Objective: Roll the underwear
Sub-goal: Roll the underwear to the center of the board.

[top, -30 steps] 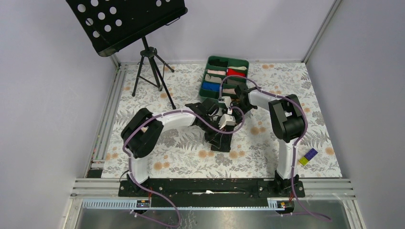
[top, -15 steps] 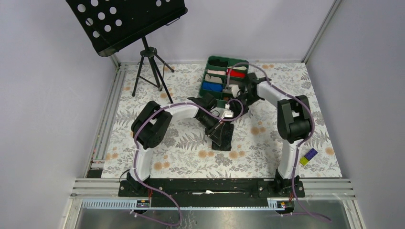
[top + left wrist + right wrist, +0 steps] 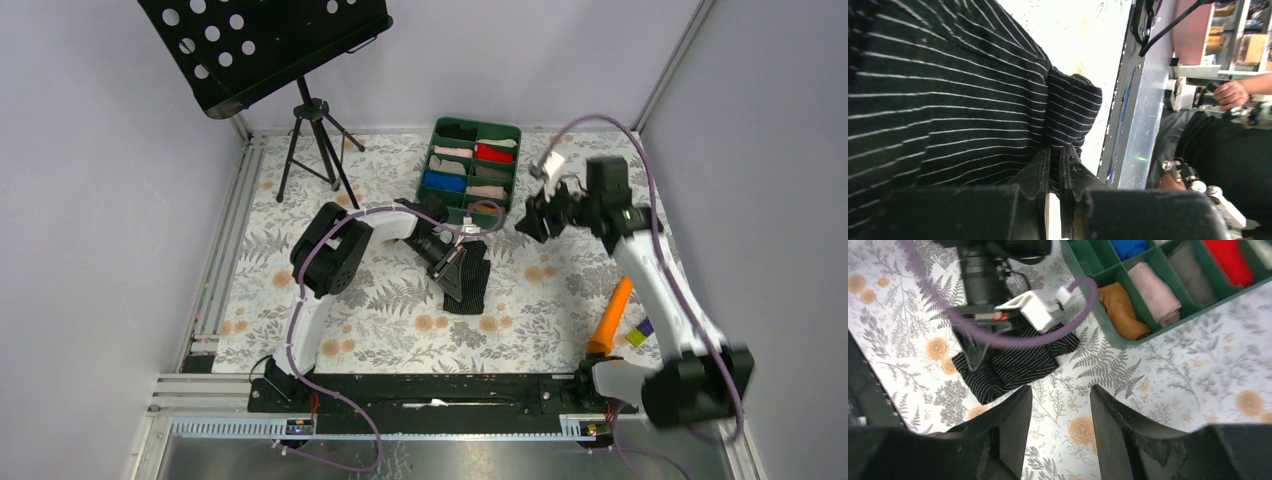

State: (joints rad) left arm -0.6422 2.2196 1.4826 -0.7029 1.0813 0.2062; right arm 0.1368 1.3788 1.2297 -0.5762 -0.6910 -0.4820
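Left gripper, fingers pressed together, sits at the edge of the black pinstriped underwear, which spreads out ahead of the fingertips on the floral table; whether a fold is pinched between them cannot be told. Right gripper hangs above the table, fingers half apart and empty, the underwear lying beyond its fingertips

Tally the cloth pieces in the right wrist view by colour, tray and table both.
Blue roll: 1
Pink roll: 1
Grey roll: 1
Red roll: 1
Orange-brown roll: 1
Black striped underwear, on the table: 1
Total: 6
A pale scrap at the top right corner is too cut off to count.
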